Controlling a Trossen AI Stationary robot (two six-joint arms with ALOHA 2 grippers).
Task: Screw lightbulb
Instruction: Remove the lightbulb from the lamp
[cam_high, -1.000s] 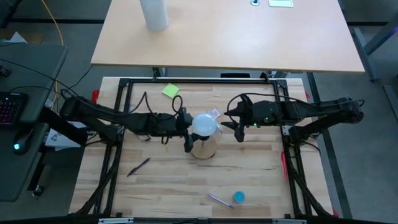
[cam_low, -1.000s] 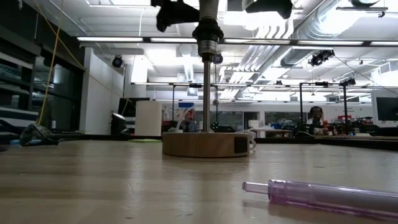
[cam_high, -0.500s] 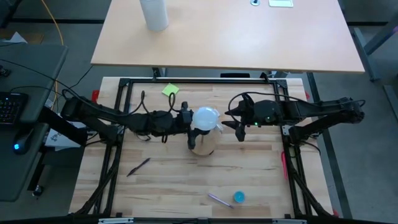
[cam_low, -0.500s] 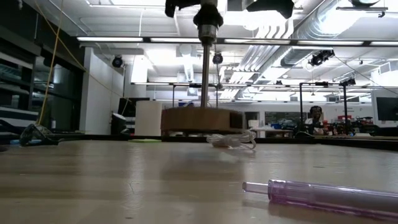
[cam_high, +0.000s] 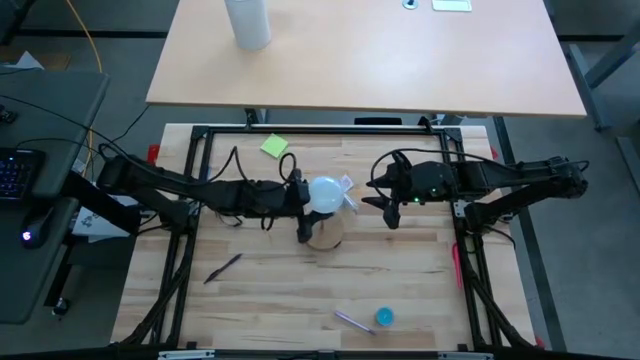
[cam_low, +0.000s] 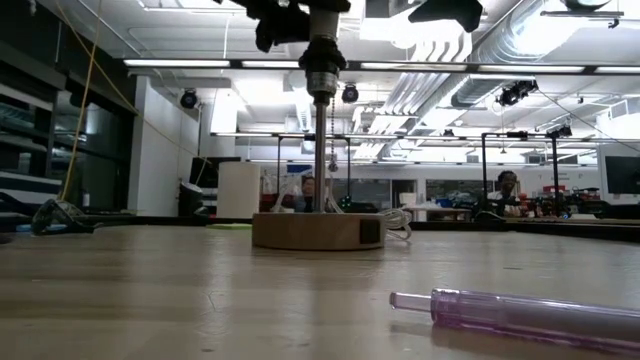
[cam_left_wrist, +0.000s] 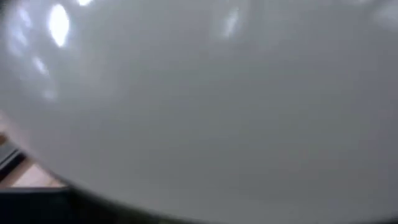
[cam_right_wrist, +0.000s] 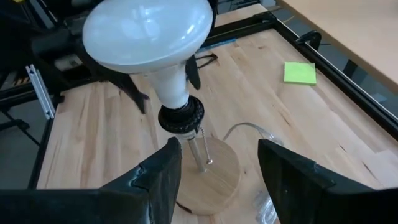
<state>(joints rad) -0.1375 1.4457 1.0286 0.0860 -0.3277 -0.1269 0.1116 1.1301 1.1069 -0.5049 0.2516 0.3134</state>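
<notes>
Lightbulb: one, the white lightbulb (cam_high: 326, 194) is sitting in the black socket (cam_right_wrist: 181, 116) atop a thin metal post over the round wooden base (cam_low: 317, 230), near the middle of the table.
Left gripper: one, the left gripper (cam_high: 303, 208) is reaching in from the left with its fingers spread around the globe; whether they are actually touching it is unclear.
Right gripper: one, the right gripper (cam_right_wrist: 219, 177) is hovering just beside the lamp, fingers parted and holding nothing.
Small items: one light green sticky note (cam_high: 274, 146), one dark pen (cam_high: 224, 267), one purple pen (cam_low: 518, 315), one blue cap (cam_high: 384, 316), one clear cord (cam_right_wrist: 249, 132).
Surface: a light wooden table (cam_high: 400, 270) inside a black frame is carrying everything.
Room: a second pale desk (cam_high: 400, 70) is bearing one white cylinder (cam_high: 248, 22); ceiling lights are glowing and one person (cam_low: 508, 186) is sitting far behind.
</notes>
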